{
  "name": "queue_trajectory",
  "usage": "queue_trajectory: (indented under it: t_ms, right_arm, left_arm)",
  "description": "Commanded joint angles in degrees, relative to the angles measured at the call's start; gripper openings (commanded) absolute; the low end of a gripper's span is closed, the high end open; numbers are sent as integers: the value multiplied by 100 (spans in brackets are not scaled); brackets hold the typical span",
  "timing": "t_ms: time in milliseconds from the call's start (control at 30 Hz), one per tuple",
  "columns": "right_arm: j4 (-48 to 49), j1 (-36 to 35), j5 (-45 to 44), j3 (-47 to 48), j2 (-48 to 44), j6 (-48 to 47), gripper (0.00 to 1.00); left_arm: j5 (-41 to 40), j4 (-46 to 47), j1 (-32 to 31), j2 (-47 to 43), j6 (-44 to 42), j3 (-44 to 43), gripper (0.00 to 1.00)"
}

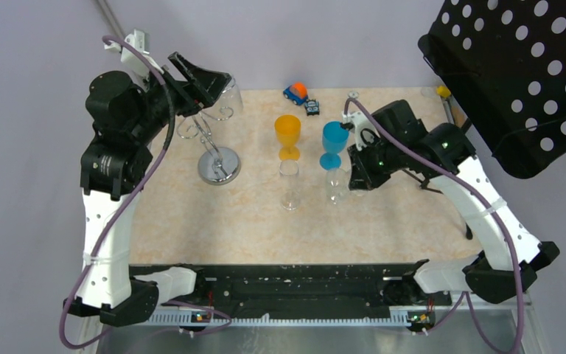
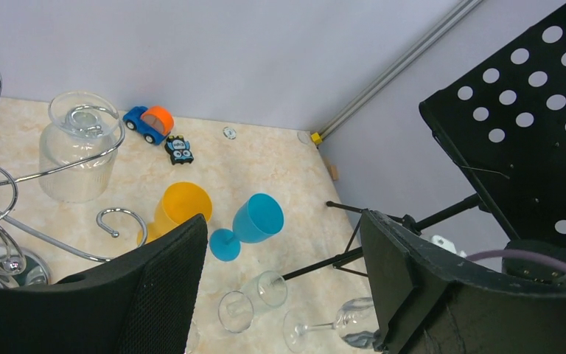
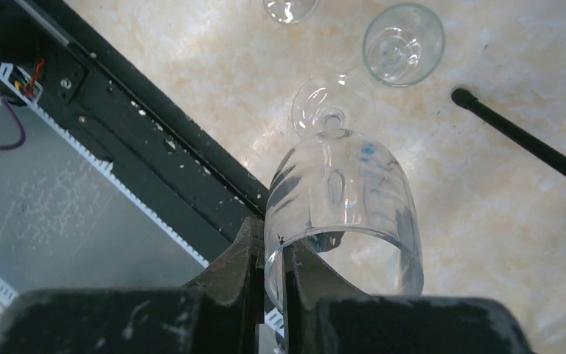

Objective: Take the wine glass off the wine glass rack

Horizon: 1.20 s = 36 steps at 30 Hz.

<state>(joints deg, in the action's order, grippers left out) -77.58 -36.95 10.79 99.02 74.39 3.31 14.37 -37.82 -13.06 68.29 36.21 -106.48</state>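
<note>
The chrome wine glass rack [image 1: 218,164] stands at the back left, its hook arms [image 2: 0,181] also in the left wrist view. A clear wine glass [image 1: 231,94] hangs upside down from one hook [image 2: 78,153]. My left gripper [image 1: 205,82] is raised beside the rack top, wide open and empty [image 2: 280,295], apart from that glass. My right gripper [image 1: 348,175] is shut on the rim of another clear wine glass [image 3: 343,195], pinching the wall [image 3: 273,273]. This glass is held upright with its foot [image 3: 326,110] down above the table.
An orange goblet [image 1: 288,135], a blue goblet [image 1: 334,143] and a clear glass [image 1: 289,184] stand mid-table. A toy car [image 1: 295,92] and a small toy [image 1: 312,108] lie at the back. A black perforated music stand [image 1: 519,74] overhangs the right side.
</note>
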Motion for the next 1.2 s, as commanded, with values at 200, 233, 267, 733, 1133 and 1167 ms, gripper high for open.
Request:
queue_trajectory:
  t_ms: [200, 233, 267, 733, 1133, 1167]
  right_arm:
    - [-61, -471, 55, -349, -119, -251, 0]
    - [-71, -557, 56, -428, -106, -272, 0]
    - [-72, -653, 10, -501, -82, -292, 0]
    - [938, -886, -1154, -1653, 516, 334, 0]
    - [1586, -887, -845, -2206, 545, 489, 0]
    - [1584, -886, -895, -2223, 559, 513, 0]
  left_arm:
    - [-100, 90, 32, 0, -158, -139, 79]
    - [-120, 97, 32, -8, -158, -123, 79]
    - [-125, 106, 38, -18, -158, -101, 79]
    - [-235, 161, 48, -74, -131, 19, 79]
    - [-241, 179, 49, -70, -123, 66, 80]
    - [-242, 179, 55, -75, -129, 68, 80]
